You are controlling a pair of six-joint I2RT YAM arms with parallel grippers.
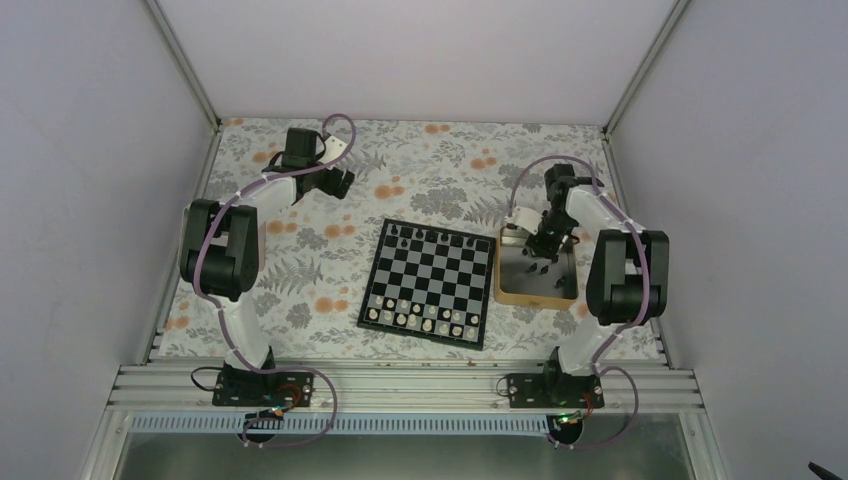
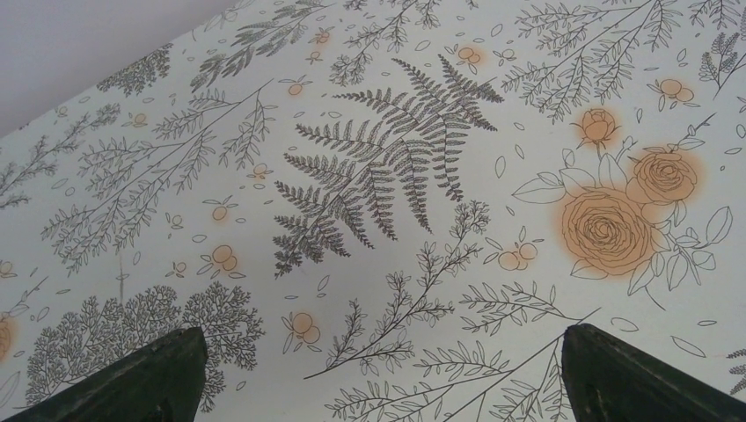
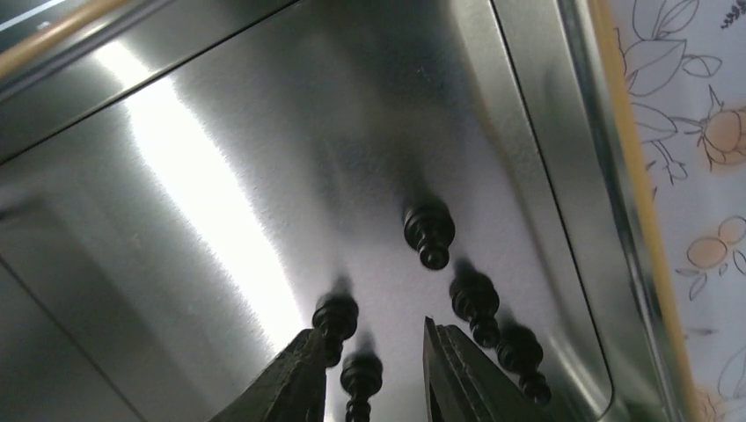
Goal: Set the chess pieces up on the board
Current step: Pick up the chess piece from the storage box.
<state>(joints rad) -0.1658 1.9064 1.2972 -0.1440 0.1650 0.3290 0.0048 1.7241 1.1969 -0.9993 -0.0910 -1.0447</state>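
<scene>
The chessboard (image 1: 428,283) lies mid-table. A few black chessmen (image 1: 421,236) stand on its far row, and white chessmen fill its two near rows. My right gripper (image 1: 541,252) hangs low inside the tray (image 1: 508,291). In the right wrist view this gripper (image 3: 370,330) is open, its fingers (image 3: 457,369) either side of one black chessman (image 3: 361,376) standing on the tray floor. Several more black chessmen (image 3: 428,230) stand around it, one (image 3: 337,318) close by the left fingertip. My left gripper (image 1: 340,181) is open and empty over the cloth at the far left (image 2: 380,330).
The tan-rimmed tray (image 3: 635,176) with its shiny steel floor sits right of the board. A floral cloth (image 2: 387,176) covers the table. Frame posts and white walls enclose the sides and back.
</scene>
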